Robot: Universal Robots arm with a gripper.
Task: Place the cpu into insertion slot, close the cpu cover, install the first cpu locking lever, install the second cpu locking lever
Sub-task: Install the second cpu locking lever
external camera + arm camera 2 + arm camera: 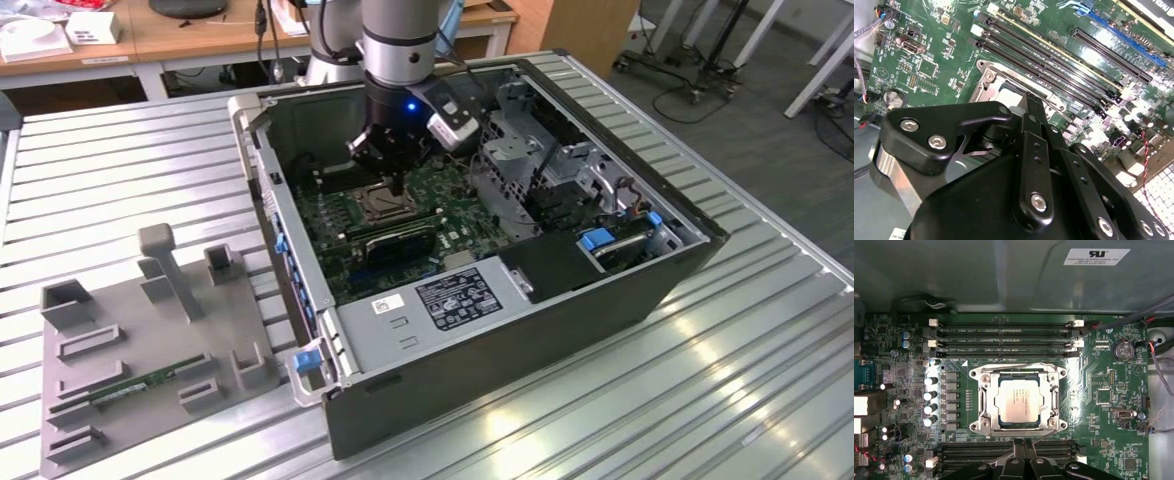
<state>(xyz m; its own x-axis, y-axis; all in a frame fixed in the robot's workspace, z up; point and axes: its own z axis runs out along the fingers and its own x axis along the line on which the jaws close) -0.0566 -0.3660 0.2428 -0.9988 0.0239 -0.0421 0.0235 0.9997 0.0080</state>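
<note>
On the exterior view's left, a grey fixture tray (147,370) lies on the ribbed surface (120,170). Inside the open computer case (534,300), the cpu (1019,399) sits in the insertion slot (985,416), the cpu cover (1054,377) closed around it. The gripper (1025,446) hovers just beside, jaws together.

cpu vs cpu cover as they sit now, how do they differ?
The cpu is a solid pale square plate; the cpu cover is an open silver frame with a large window.
The cpu is smaller and sits inside that window; the cpu cover surrounds it.
The cpu's face carries print; the cpu cover is bare metal with corner tabs.
Both lie flat on the insertion slot and are square.
</note>
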